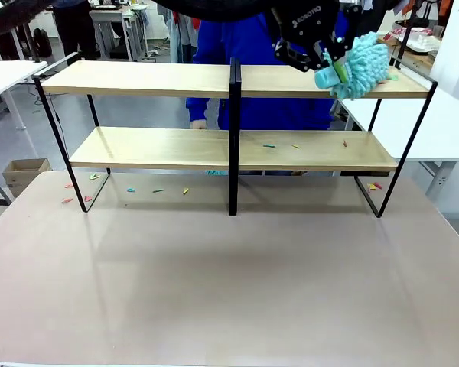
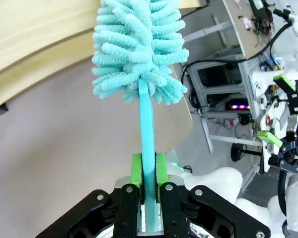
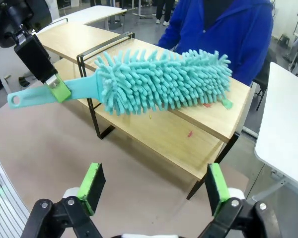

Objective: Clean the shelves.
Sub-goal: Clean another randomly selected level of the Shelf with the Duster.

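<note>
The wide two-tier light-wood shelves in a thin black frame (image 1: 157,79) stand on the grey-brown surface (image 1: 229,290). Small coloured scraps (image 1: 269,145) dot the lower board. At the top board's right end, the left gripper (image 1: 335,69) has its fingers clamped on the handle of a fluffy teal microfibre duster (image 1: 365,63), whose head rests on that board. The right gripper (image 3: 151,191) hangs off that end, its fingers wide apart.
</note>
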Robot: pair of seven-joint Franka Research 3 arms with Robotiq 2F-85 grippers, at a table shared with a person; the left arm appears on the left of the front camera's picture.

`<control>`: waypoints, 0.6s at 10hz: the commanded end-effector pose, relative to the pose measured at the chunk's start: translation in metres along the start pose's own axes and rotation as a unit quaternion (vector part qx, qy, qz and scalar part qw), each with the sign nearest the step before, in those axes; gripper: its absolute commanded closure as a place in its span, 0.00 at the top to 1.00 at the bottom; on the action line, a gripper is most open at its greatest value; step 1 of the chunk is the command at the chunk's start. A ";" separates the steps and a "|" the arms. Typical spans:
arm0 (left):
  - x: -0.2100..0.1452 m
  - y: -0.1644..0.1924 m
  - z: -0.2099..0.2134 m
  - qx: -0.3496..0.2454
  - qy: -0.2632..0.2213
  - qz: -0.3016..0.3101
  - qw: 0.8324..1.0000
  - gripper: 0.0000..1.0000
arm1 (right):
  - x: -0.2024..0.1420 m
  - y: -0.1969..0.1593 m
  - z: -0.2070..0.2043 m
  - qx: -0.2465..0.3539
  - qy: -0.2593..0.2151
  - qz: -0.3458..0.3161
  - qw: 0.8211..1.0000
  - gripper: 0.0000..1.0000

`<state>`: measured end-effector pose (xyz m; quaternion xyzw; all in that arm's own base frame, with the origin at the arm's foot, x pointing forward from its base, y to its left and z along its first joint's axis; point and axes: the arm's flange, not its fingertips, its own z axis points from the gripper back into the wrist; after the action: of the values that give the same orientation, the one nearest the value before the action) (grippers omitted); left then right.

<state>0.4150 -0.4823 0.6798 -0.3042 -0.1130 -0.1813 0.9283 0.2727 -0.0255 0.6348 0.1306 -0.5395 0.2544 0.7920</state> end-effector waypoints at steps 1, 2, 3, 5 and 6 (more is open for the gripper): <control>0.011 -0.008 -0.001 0.002 0.030 -0.025 0.999 0.12 | 0.000 -0.001 0.000 -0.001 0.000 0.000 1.000 1.00; 0.011 -0.009 0.000 -0.006 0.045 -0.039 0.998 0.12 | 0.000 -0.001 0.000 -0.001 0.000 0.000 1.000 1.00; 0.009 -0.008 0.006 -0.012 0.052 -0.053 0.997 0.12 | 0.000 -0.001 0.000 -0.001 0.000 0.000 1.000 1.00; -0.003 -0.004 0.024 -0.076 0.096 -0.086 0.989 0.12 | 0.000 -0.001 0.000 -0.001 0.000 0.000 1.000 1.00; -0.011 0.001 0.029 -0.095 0.134 -0.109 0.980 0.12 | 0.000 -0.001 0.000 -0.001 0.000 0.000 1.000 1.00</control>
<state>0.4059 -0.4802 0.6964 -0.3347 -0.0421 -0.2951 0.8939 0.2727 -0.0255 0.6347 0.1306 -0.5394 0.2544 0.7920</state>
